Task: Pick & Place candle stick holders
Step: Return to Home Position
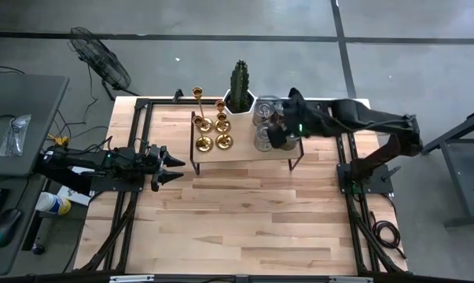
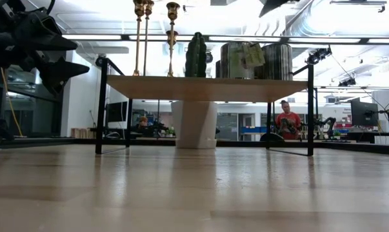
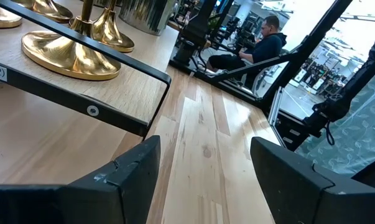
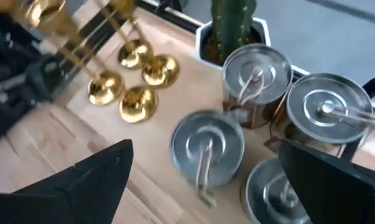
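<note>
Several gold candle stick holders (image 1: pixel 211 126) stand on their round bases on the left part of a small raised wooden shelf (image 1: pixel 244 149); they show in the right wrist view (image 4: pixel 130 81) and the left wrist view (image 3: pixel 69 53). My left gripper (image 1: pixel 174 167) is open and empty, just left of the shelf, above the table. My right gripper (image 1: pixel 277 135) is open and empty above the silver tins (image 4: pixel 207 146) on the shelf's right part.
A green cactus in a white pot (image 1: pixel 239 85) stands at the shelf's far edge, between the holders and the tins. The shelf has thin black metal legs (image 2: pixel 102 106). Bare wooden table (image 1: pixel 244 220) lies near of the shelf. A person (image 2: pixel 286 122) sits beyond the table.
</note>
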### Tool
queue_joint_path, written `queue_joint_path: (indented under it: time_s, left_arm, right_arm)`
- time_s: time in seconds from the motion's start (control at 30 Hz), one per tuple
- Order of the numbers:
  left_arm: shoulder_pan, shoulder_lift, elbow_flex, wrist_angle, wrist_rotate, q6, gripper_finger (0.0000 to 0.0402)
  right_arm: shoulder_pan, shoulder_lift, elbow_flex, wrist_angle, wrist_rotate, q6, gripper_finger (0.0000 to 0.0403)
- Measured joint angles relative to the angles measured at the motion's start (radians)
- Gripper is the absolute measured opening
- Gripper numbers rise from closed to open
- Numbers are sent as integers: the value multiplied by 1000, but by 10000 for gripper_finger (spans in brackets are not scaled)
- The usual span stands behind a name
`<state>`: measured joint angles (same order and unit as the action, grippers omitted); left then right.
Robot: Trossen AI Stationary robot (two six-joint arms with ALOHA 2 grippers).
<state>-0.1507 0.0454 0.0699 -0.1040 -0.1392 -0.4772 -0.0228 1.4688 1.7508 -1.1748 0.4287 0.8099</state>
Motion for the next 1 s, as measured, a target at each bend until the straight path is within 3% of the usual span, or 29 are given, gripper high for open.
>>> queue_joint_path:
  time_s: [0.2, 0.43, 0.7, 1.0]
  left_arm:
    - [0, 0, 0, 0, 0, 0, 246]
    - [0, 0, 0, 0, 0, 0, 246]
    - [0, 0, 0, 0, 0, 0, 246]
    - [0, 0, 0, 0, 0, 0, 246]
  right_arm:
    - [128, -3, 0, -72, 132, 13, 337]
    - [254, -30, -86, -46, 220, 30, 192]
    - [331, -166, -389, 224, 197, 34, 22]
    - [334, -462, -816, 769, -62, -87, 4]
